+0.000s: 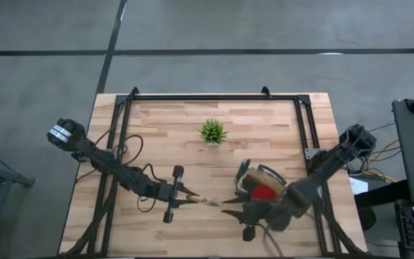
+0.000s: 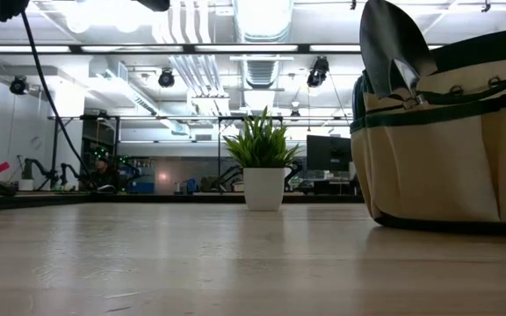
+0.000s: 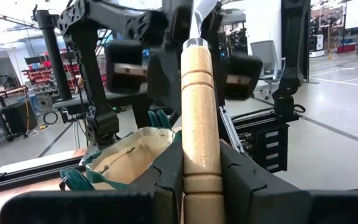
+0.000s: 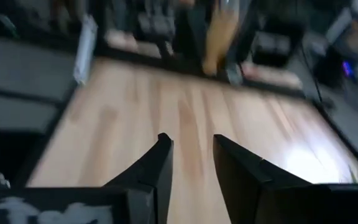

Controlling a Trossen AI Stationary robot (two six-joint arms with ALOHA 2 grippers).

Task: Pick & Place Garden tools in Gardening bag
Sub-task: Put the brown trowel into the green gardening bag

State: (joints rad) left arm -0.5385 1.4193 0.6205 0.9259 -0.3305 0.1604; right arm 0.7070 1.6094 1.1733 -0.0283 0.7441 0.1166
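The left gripper (image 1: 190,196), fingers clamped on a trowel (image 3: 199,118) handle, sits at nine o'clock from the gardening bag (image 1: 259,188). The right gripper (image 4: 190,149), fingers apart, crowds the handover; the trowel could snag the bag's rim or slip onto the desk (image 1: 264,122).

One bag (image 1: 261,188), two trowels (image 3: 201,118) (image 2: 395,48), one potted plant (image 1: 212,132).

We see the left pincer (image 1: 190,195) clamped on a trowel (image 1: 210,202). Just beyond its tip sits the right pincer (image 1: 234,209), beside the gardening bag (image 1: 261,183).
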